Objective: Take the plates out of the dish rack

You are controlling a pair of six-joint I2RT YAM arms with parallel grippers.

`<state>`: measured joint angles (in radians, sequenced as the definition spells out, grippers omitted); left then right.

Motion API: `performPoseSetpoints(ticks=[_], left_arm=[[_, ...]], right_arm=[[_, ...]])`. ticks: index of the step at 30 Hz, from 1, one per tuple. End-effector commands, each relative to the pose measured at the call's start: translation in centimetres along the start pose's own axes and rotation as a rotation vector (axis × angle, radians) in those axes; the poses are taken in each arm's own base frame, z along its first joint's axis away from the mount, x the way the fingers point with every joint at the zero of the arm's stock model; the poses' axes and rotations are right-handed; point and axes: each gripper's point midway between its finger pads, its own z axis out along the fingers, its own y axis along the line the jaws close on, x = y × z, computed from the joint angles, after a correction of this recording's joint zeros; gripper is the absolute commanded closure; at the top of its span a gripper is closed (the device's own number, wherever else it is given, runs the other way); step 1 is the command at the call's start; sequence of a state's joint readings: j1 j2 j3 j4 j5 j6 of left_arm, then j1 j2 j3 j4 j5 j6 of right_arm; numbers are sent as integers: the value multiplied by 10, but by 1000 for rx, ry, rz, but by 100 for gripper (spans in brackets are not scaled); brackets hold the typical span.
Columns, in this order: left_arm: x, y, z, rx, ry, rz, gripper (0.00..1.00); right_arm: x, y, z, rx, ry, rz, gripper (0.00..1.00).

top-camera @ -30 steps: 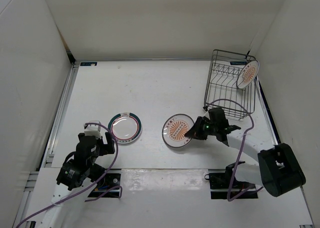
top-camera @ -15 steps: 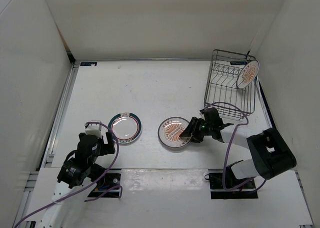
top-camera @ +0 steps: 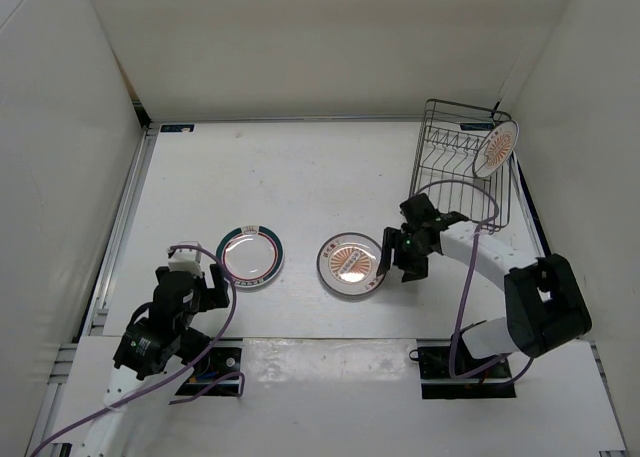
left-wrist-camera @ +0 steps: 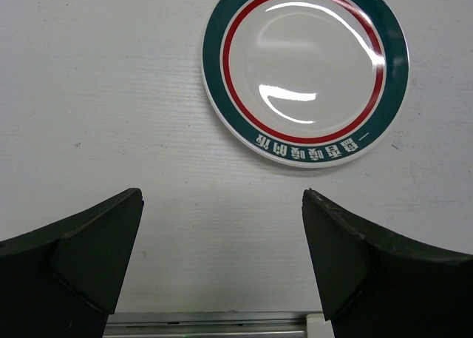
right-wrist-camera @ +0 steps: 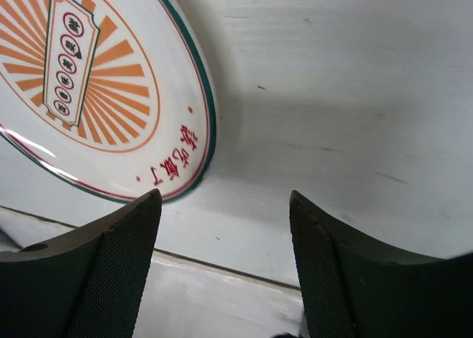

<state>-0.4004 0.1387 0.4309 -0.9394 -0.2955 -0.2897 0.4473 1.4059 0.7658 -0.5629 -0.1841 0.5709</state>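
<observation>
A green-rimmed plate (top-camera: 250, 255) (left-wrist-camera: 305, 72) lies flat on the white table, just ahead of my open, empty left gripper (top-camera: 203, 282) (left-wrist-camera: 222, 196). An orange sunburst plate (top-camera: 350, 264) (right-wrist-camera: 96, 86) lies flat to its right. My right gripper (top-camera: 402, 256) (right-wrist-camera: 225, 197) is open beside that plate's right edge with nothing between its fingers. Another sunburst plate (top-camera: 495, 149) stands on edge at the right end of the dish rack (top-camera: 450, 192), a dark wire basket at the back right.
White walls (top-camera: 60, 157) close in the table on the left, back and right. A metal rail (top-camera: 120, 237) runs along the left edge. A glossy strip (top-camera: 330, 362) crosses the front between the arm bases. My right arm's purple cable (top-camera: 470, 277) loops near the rack.
My right gripper opened and let go of the sunburst plate, which now lies flat. The gripper then drew back to the right. The left arm stayed still.
</observation>
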Motion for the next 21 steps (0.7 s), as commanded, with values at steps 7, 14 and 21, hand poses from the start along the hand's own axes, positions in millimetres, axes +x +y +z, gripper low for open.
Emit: performPoseSetpoints(ticks=[7, 14, 21], left_arm=[[-4, 3, -1, -18, -14, -20, 0], [-4, 3, -2, -15, -15, -20, 0], [-3, 1, -2, -5, -18, -18, 0]], right_arm=[[-87, -23, -124, 331, -375, -208, 40], [-177, -54, -186, 498, -542, 2, 46], [-252, -141, -230, 391, -619, 381, 40]])
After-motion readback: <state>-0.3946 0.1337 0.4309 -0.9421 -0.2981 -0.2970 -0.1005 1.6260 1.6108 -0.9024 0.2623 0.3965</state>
